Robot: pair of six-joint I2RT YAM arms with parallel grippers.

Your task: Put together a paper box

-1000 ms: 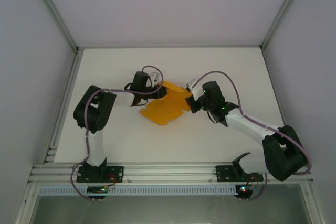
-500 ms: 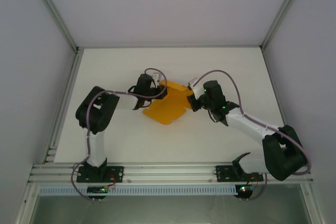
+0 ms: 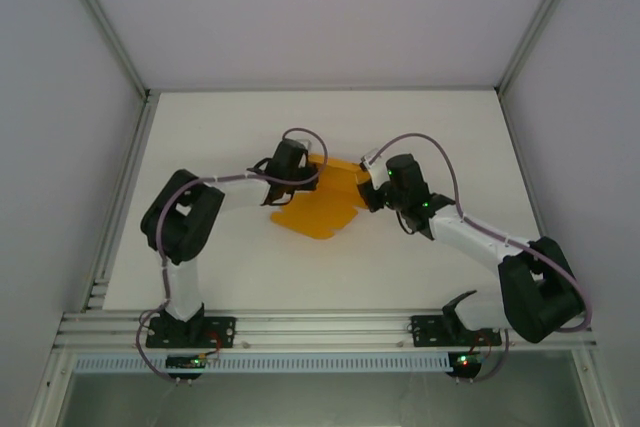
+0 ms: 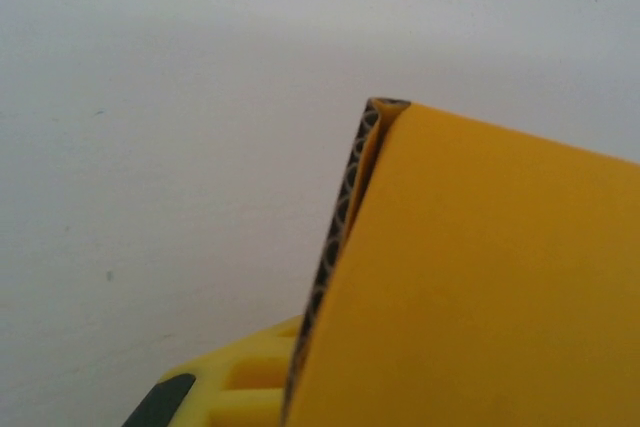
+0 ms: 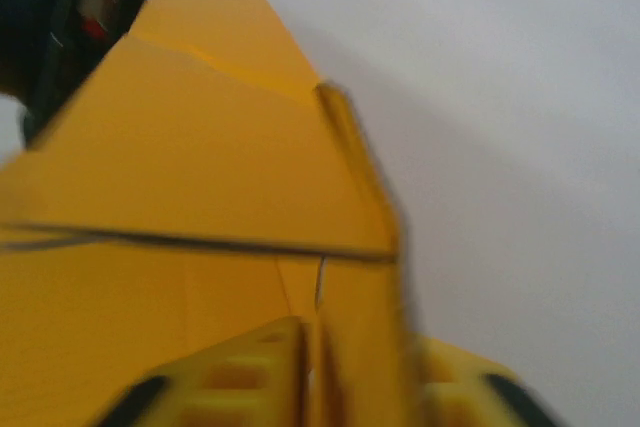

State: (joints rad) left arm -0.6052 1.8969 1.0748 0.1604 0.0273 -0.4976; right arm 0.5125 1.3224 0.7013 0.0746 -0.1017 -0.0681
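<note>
Just turned in place, now pinching shut on a raised flap of the paper box [image 3: 318,209], half-folded at the middle of the table [image 3: 200,137], with the left gripper [image 3: 308,173]. Unclear whether the right gripper [image 3: 366,193] grips or frees the opposite flap. Likely each gripper keeps to its own flap for the next fold.

Soft, even light falls from above on the white desk [image 3: 220,127], bright and without glare. The orange box [image 3: 315,212] casts only a faint shadow. The overhead view is sharp, though its straight lines lean near the corners. The left wrist view is close and slightly soft. The right wrist view is smeared, perhaps by motion, and the box's edges blur.
</note>
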